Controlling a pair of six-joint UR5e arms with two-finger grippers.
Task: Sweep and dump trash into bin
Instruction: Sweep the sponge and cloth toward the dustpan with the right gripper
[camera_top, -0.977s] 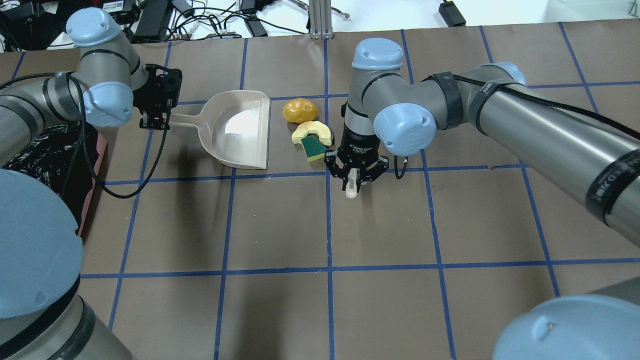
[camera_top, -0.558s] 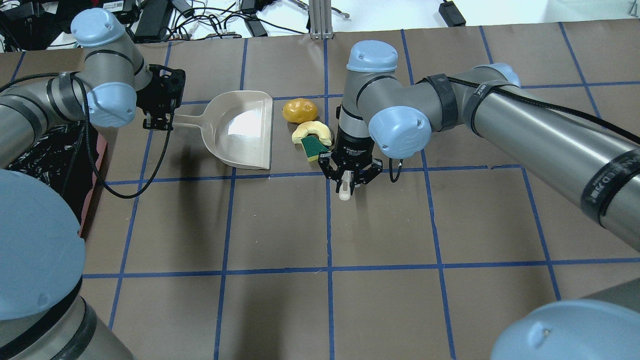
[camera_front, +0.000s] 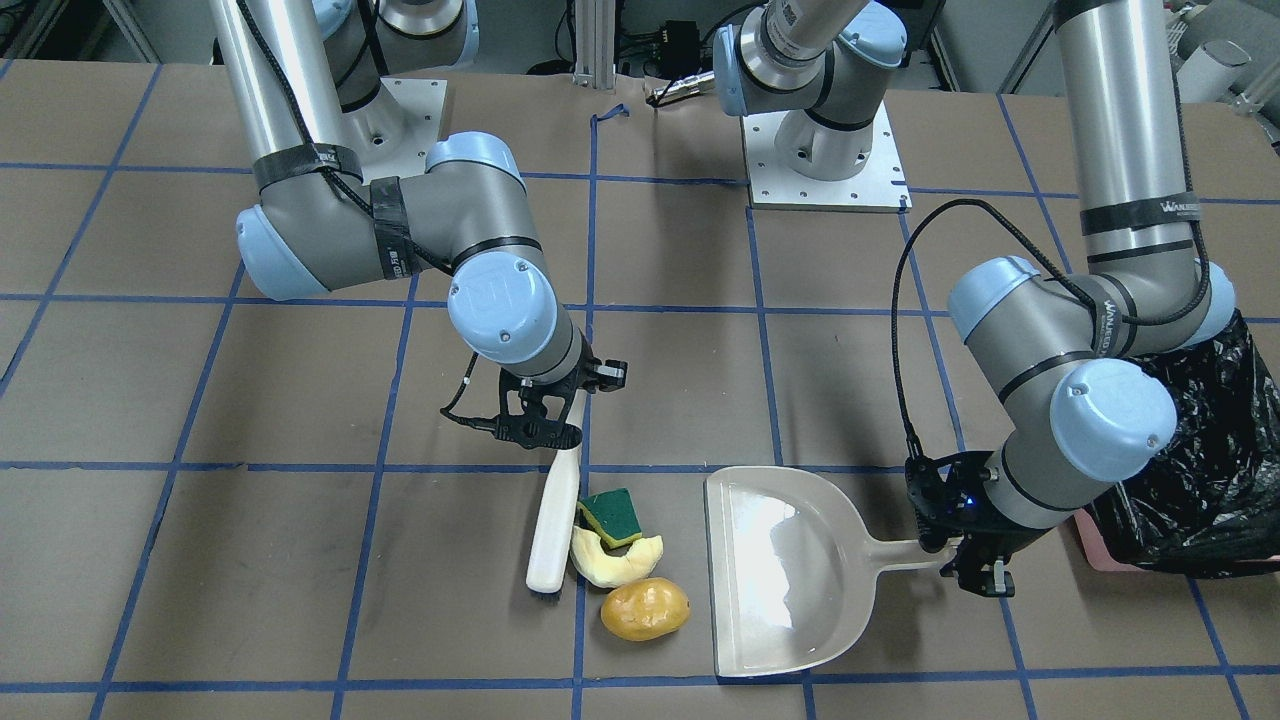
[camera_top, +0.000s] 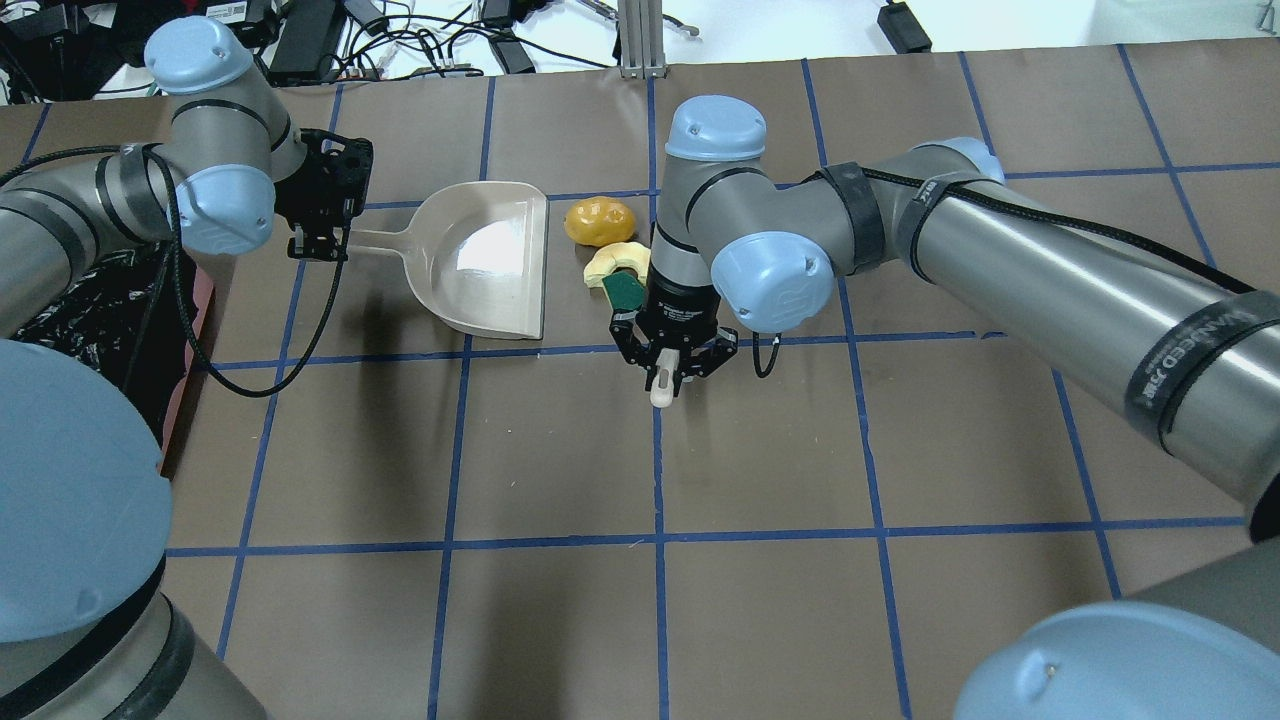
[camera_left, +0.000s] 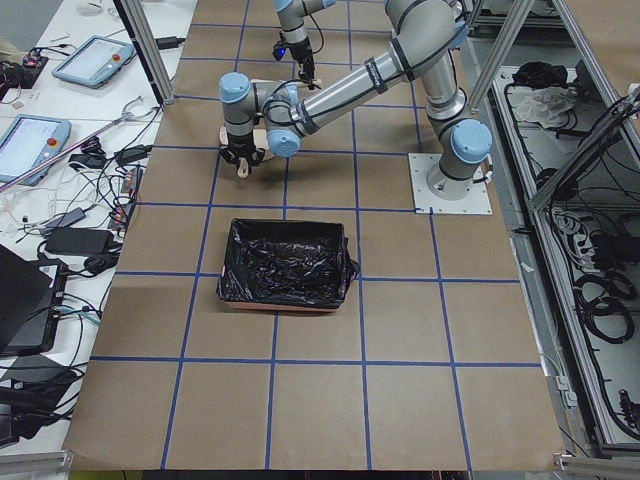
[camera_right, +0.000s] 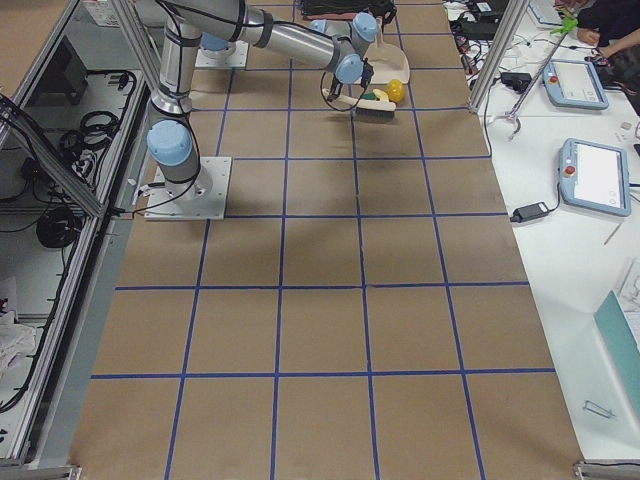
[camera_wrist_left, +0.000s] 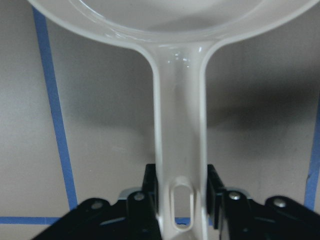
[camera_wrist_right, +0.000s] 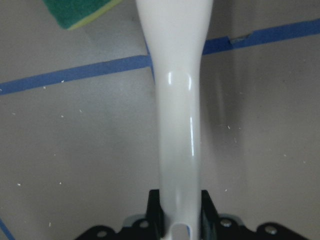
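Right now we see right gripper (camera_front: 545, 425) clamped on brush (camera_front: 553, 530) handle, brush lying against fruit slice (camera_front: 615, 562); sponge piece (camera_front: 612, 515) and potato lump (camera_front: 645, 609) touch slice. Left gripper (camera_front: 965, 560) pinches dustpan (camera_front: 790, 570) handle (pan mouth faces trash, narrow gap). Bin (camera_front: 1205, 470) beyond left gripper, well apart from trash

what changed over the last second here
The right gripper, shut on the brush, slid toward the dustpan, bringing the brush up beside the sponge piece and fruit slice. The left gripper edged the dustpan slightly closer. The potato-like lump stayed put.
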